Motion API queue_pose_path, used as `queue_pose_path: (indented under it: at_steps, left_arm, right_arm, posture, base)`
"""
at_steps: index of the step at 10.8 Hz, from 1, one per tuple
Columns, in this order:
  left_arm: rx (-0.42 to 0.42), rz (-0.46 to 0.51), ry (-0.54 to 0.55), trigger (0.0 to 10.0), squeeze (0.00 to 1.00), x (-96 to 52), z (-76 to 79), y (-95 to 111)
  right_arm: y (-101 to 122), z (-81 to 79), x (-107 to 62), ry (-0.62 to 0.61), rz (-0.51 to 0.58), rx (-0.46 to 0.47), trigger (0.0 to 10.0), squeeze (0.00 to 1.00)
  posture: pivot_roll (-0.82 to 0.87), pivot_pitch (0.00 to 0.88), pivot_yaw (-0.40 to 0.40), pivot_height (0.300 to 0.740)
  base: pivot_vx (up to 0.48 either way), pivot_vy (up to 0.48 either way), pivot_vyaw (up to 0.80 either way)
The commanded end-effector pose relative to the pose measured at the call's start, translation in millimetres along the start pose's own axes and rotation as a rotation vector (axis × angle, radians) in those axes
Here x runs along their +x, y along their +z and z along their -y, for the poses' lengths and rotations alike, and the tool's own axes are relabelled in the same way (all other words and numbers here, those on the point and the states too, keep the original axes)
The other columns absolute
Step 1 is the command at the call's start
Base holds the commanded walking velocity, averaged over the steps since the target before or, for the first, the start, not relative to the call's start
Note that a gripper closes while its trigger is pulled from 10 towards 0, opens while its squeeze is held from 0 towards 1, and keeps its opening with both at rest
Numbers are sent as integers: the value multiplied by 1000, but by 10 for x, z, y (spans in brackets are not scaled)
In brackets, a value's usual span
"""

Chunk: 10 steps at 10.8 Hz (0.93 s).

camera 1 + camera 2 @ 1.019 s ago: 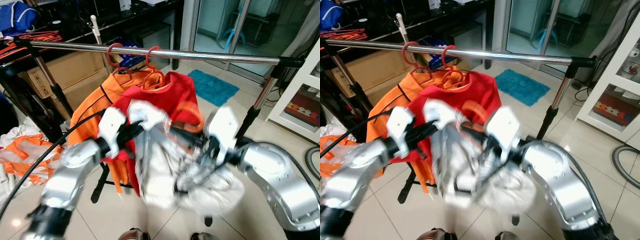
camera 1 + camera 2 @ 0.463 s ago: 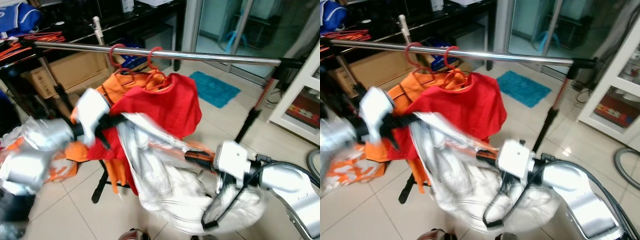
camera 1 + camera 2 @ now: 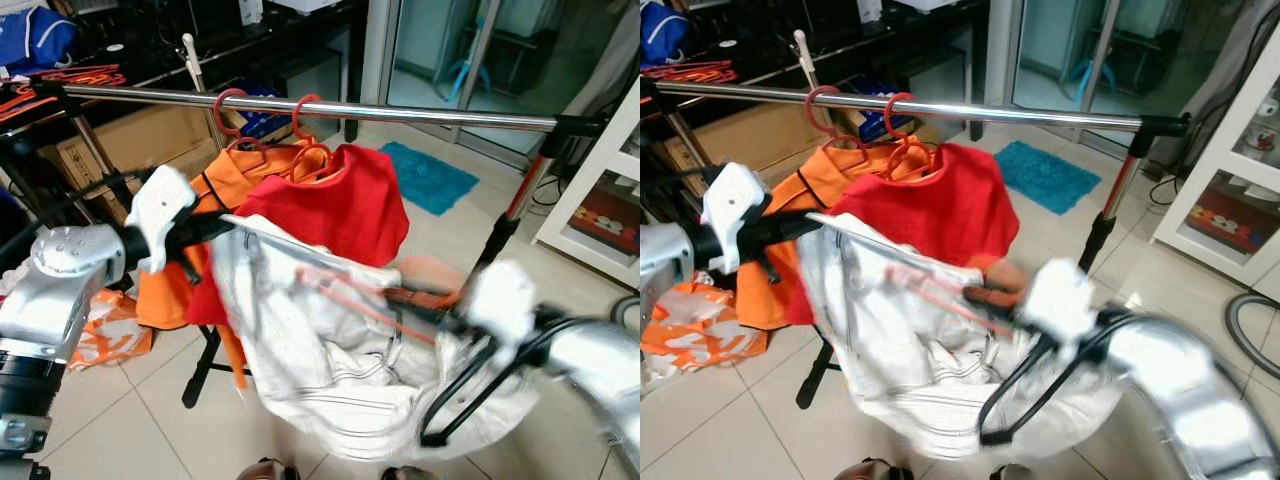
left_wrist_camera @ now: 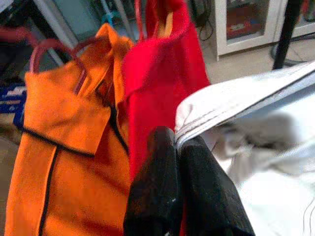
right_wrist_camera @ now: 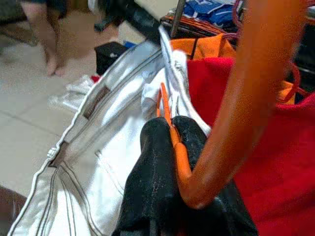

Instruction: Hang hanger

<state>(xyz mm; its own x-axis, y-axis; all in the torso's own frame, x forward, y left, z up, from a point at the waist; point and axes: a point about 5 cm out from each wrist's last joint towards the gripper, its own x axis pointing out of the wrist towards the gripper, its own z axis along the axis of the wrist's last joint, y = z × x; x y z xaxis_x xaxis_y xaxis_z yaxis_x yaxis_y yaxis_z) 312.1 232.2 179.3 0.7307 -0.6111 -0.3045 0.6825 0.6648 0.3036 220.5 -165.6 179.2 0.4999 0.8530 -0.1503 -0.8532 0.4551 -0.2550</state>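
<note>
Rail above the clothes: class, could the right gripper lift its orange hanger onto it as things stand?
Probably yes. The right gripper is shut on the orange hanger, and the rail is bare right of the red shirt, though the white garment hangs heavily between both grippers.

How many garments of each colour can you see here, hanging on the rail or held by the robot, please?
Orange shirt: 1
Red shirt: 1
White garment, held off the rail: 1
Total: 3
</note>
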Motion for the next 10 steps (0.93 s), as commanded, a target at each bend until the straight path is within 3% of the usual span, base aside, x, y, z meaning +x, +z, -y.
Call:
queue_pose_path:
  at_steps: [1, 4, 6, 7, 8, 9, 10]
  left_arm:
    - [-19, -62, 175, 0, 0, -198, -236, -147]
    - [-94, 25, 256, 0, 0, -343, -359, -231]
    - [-154, 3, 328, 0, 0, -366, -453, -358]
    - [-138, 45, 350, 0, 0, -332, -507, -274]
    - [-122, 130, 306, 0, 0, -200, -507, -41]
    - [-96, 185, 254, 0, 0, -84, -453, 138]
    - [-71, 255, 197, 0, 0, 50, -385, 354]
  right_arm:
    - [86, 104, -158, -43, -9, -18, 0, 0]
    - [46, 205, -407, -115, -61, 19, 0, 0]
    - [223, 132, -381, -49, 30, 130, 0, 0]
    - [170, 120, -366, -42, -87, 16, 0, 0]
    - [65, 123, -256, -49, -213, -151, 0, 0]
    - [-15, 148, -161, -79, -296, -260, 0, 0]
    - [-74, 139, -32, -113, -334, -285, 0, 0]
  posture:
    - [-20, 71, 83, 740]
    - [-36, 75, 85, 740]
    - [-29, 71, 78, 740]
    - [-38, 74, 82, 740]
    - [-36, 77, 81, 740]
    - [-35, 77, 82, 740]
    - [-37, 77, 80, 740]
  base:
    - [0, 0, 0]
    - [0, 0, 0]
    - [0, 0, 0]
    - [0, 0, 0]
    - [0, 0, 0]
    - [0, 0, 0]
    - [0, 0, 0]
